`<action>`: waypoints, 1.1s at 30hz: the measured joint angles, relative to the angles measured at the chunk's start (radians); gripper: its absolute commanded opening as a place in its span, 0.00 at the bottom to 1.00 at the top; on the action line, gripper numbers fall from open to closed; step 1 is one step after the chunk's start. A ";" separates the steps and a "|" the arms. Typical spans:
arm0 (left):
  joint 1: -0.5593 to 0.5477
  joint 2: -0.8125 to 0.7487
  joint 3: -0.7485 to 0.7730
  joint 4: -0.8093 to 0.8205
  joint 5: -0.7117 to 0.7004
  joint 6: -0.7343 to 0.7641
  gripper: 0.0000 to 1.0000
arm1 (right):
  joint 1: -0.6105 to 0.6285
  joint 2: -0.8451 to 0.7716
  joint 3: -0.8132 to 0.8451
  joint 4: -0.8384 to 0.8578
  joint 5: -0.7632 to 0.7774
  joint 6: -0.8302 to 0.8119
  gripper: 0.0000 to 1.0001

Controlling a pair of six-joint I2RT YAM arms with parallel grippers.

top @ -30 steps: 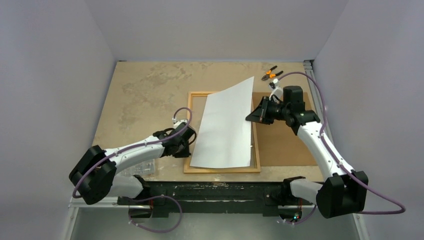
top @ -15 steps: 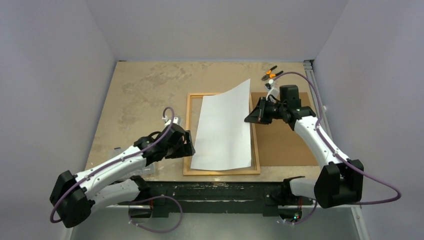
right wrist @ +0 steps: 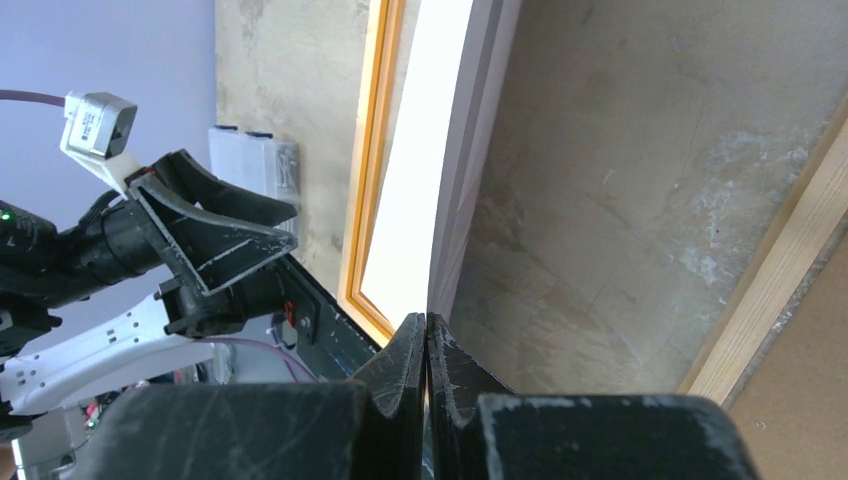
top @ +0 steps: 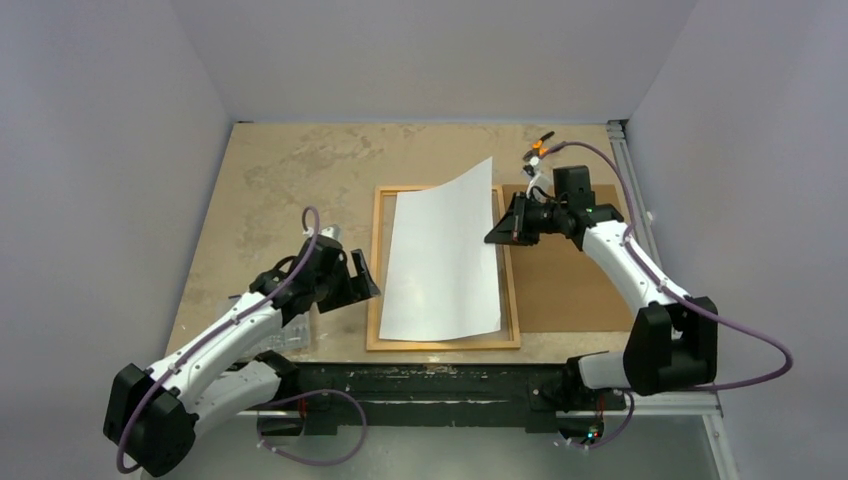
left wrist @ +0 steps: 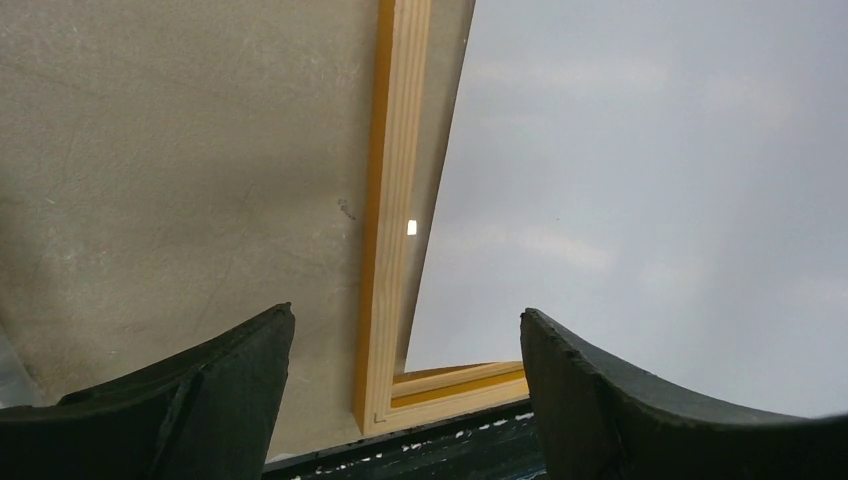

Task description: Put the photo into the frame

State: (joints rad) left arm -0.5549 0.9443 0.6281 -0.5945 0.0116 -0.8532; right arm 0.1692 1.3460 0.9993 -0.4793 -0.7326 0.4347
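Brown board (top: 570, 290), orange-handled pliers (top: 541, 145)

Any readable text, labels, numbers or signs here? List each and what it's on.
None readable.
The photo shows only its blank white back.
The frame, the brown board and the table carry no print.
The small grey box in the right wrist view: no legible marking.

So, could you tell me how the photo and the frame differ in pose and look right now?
The frame lies flat on the table; the photo slants over it, its right edge pinched up by the right gripper. The frame is an open wooden border; the photo is a solid white sheet. Both are rectangular.
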 measured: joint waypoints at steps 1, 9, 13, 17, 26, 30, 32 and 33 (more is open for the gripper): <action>0.006 0.008 -0.008 0.007 0.011 0.002 0.80 | 0.000 0.009 0.001 0.000 -0.003 -0.002 0.00; 0.025 0.068 -0.068 0.051 0.060 0.005 0.80 | 0.000 0.075 0.020 -0.002 -0.022 -0.011 0.00; 0.031 0.075 -0.071 0.060 0.061 0.006 0.79 | 0.000 0.103 0.029 0.001 -0.026 -0.015 0.00; 0.034 0.075 -0.082 0.073 0.063 0.008 0.80 | 0.000 0.133 0.030 0.005 -0.031 -0.017 0.00; 0.038 0.080 -0.102 0.081 0.063 0.009 0.79 | 0.000 0.195 0.030 0.031 -0.045 -0.024 0.00; 0.038 0.084 -0.103 0.082 0.063 0.009 0.79 | 0.000 0.219 0.030 0.037 -0.045 -0.028 0.00; 0.038 0.085 -0.103 0.082 0.063 0.009 0.80 | 0.000 0.224 0.030 0.039 -0.045 -0.029 0.01; 0.038 0.085 -0.103 0.082 0.063 0.009 0.79 | 0.000 0.224 0.030 0.039 -0.045 -0.029 0.02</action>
State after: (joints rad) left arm -0.5171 1.0294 0.5251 -0.5121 0.0746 -0.8440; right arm 0.1688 1.5703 1.0290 -0.4400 -0.7776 0.4057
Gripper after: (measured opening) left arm 0.796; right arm 0.002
